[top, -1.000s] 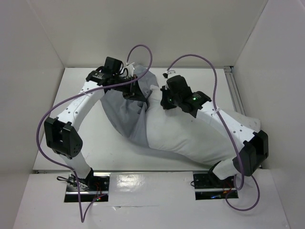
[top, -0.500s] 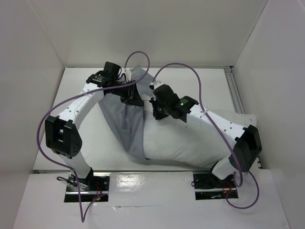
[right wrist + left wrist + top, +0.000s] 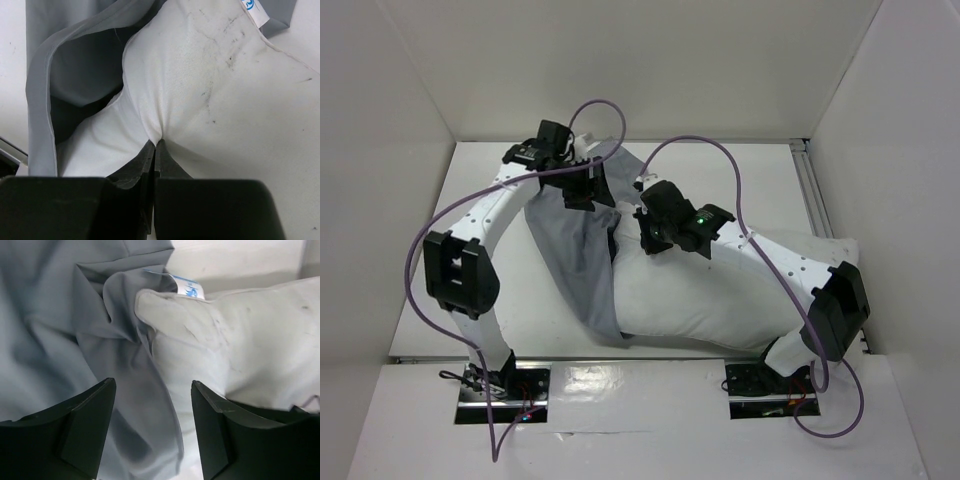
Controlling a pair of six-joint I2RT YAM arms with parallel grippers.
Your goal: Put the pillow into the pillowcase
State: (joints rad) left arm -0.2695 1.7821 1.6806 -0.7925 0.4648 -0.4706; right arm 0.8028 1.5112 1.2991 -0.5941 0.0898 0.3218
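The white speckled pillow lies across the table's middle and right, with its left end tucked into the limp grey pillowcase. My right gripper is shut, pinching a fold of pillow fabric just at the case's open hem. Its closed tips bite the white cloth. My left gripper hovers open over the far edge of the case. Between its dark fingers nothing is gripped. Below them lie the grey pillowcase and the pillow's corner with its small blue-printed label.
White walls box in the table on the left, back and right. A metal rail runs along the right side. Purple cables loop above both arms. The arm bases sit at the near edge.
My left gripper has opened and let go of the pillowcase. The right arm pushed the pinched pillow leftward, deeper into the case.
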